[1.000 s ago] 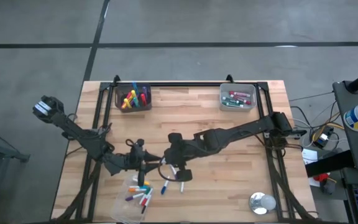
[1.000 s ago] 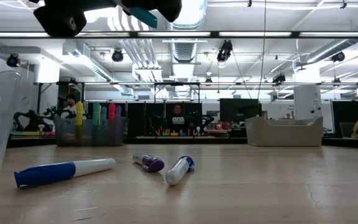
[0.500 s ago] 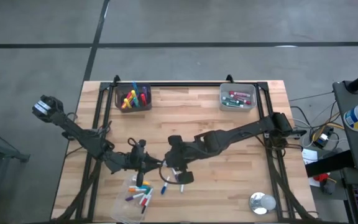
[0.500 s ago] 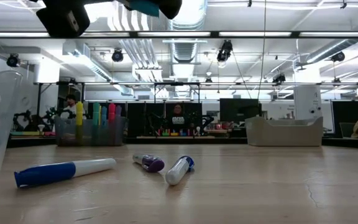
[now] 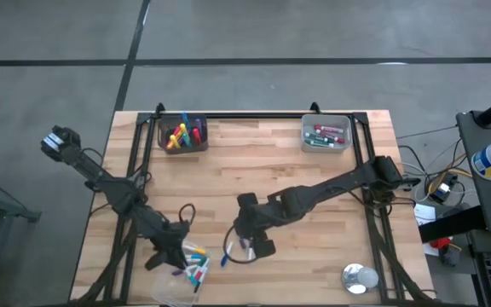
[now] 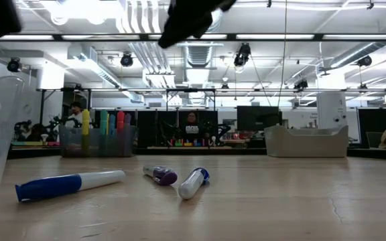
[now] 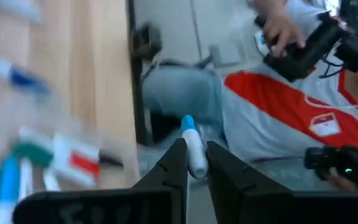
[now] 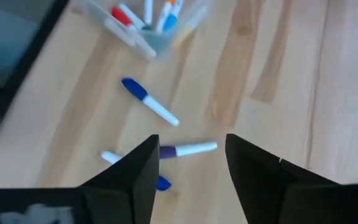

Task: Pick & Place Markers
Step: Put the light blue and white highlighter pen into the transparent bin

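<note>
Left gripper (image 7: pixel 195 163): pinched on a white marker with a blue cap (image 7: pixel 193 146), lower left of the high view beside the clear tray (image 5: pixel 165 289).
Right gripper (image 8: pixel 189 163): fingers apart, empty, over the loose markers (image 8: pixel 150 102) at lower centre.
Markers' feel: probably light, stiff, smooth, prone to rolling.
Best hold: likely mid-barrel, across its length.
Far bins (image 5: pixel 326 133): already hold markers, upper frame.

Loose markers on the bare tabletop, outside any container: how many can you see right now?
3. A blue-capped marker, a purple-capped marker between the right gripper's open fingers, and a blue-tipped marker partly behind one finger. Others may be hidden under the arms.
</note>
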You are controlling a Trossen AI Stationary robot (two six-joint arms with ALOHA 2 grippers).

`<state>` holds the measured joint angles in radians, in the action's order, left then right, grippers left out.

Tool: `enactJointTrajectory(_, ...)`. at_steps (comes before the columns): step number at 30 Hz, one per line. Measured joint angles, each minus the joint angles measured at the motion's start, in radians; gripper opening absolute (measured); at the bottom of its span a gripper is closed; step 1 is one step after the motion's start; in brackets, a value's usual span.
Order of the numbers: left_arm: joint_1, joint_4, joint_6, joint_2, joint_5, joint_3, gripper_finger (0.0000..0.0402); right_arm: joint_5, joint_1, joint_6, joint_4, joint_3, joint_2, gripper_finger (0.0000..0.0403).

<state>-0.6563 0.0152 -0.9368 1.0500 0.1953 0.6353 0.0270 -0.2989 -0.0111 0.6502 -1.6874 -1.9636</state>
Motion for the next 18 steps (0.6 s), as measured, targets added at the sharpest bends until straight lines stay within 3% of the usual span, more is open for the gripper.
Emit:
enactJointTrajectory(8, -0.035, -0.325, -0.271, 0.018, -0.026, -0.002, 0.0038, 0.000, 0.001, 0.016, -0.003, 0.053, -0.001, 0.0185)
enactJointTrajectory(11, -0.055, -0.319, -0.356, 0.028, -0.099, -0.002, 0.0045, 0.000, 0.003, 0.016, -0.004, 0.062, -0.001, 0.0185)
enactJointTrajectory(18, -0.074, -0.320, -0.409, 0.053, -0.107, -0.002, 0.0101, 0.001, 0.002, 0.019, -0.006, 0.069, -0.001, 0.0185)
